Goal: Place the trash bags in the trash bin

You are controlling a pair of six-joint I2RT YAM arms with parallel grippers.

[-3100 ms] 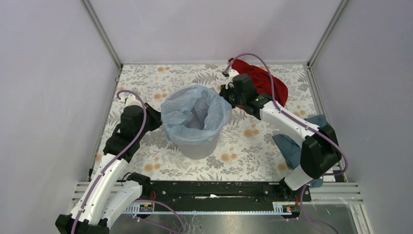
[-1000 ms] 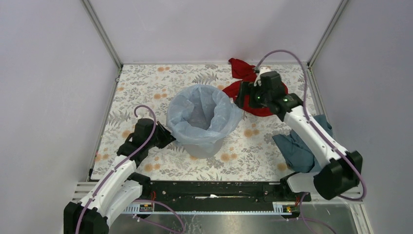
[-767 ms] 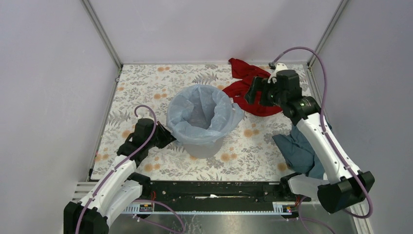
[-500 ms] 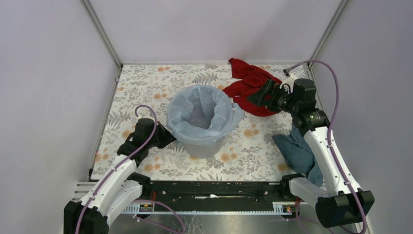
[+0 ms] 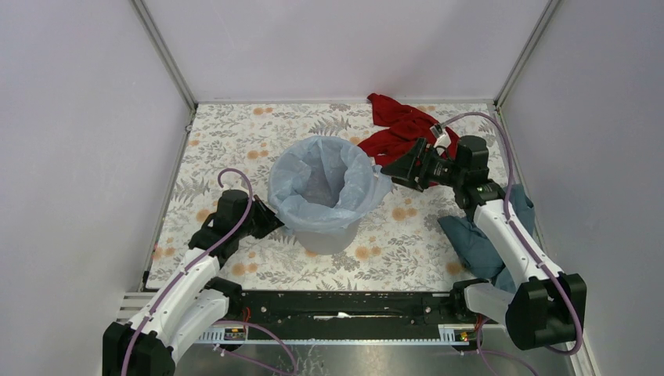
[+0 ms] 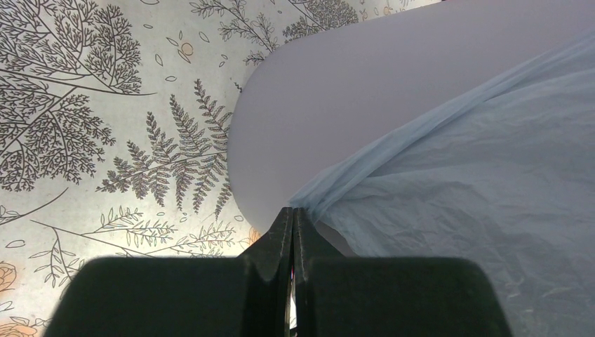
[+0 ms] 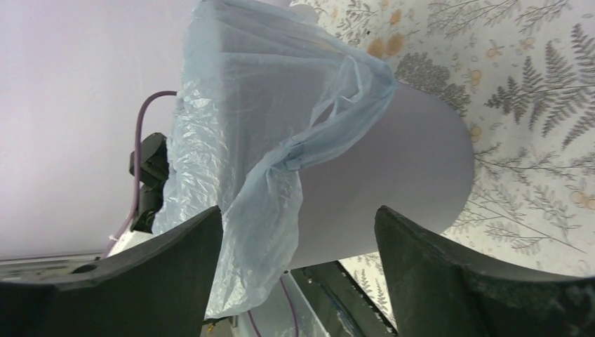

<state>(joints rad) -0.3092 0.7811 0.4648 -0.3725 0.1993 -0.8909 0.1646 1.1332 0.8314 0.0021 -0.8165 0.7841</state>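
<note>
The light-grey trash bin [image 5: 329,235] stands mid-table, lined by the pale-blue trash bag [image 5: 313,176], whose edge is folded out over the rim. My left gripper [image 5: 268,222] sits low at the bin's near-left side. In the left wrist view it [image 6: 292,214] is shut on a taut corner of the bag [image 6: 477,175] against the bin wall [image 6: 351,91]. My right gripper [image 5: 394,174] is open just right of the bin. In the right wrist view a loose bag flap [image 7: 266,210] hangs between its fingers [image 7: 299,210], in front of the bin [image 7: 393,182].
A red cloth [image 5: 399,129] lies at the back right, just behind the right gripper. A dark teal cloth [image 5: 478,239] lies under the right arm. The table carries a floral cover [image 5: 235,141], and enclosure walls close it in on three sides.
The right arm swung up and out to the right, then turned its gripper back toward the bin's right side, jaws now open. The left arm and the bin held still over the last second.
</note>
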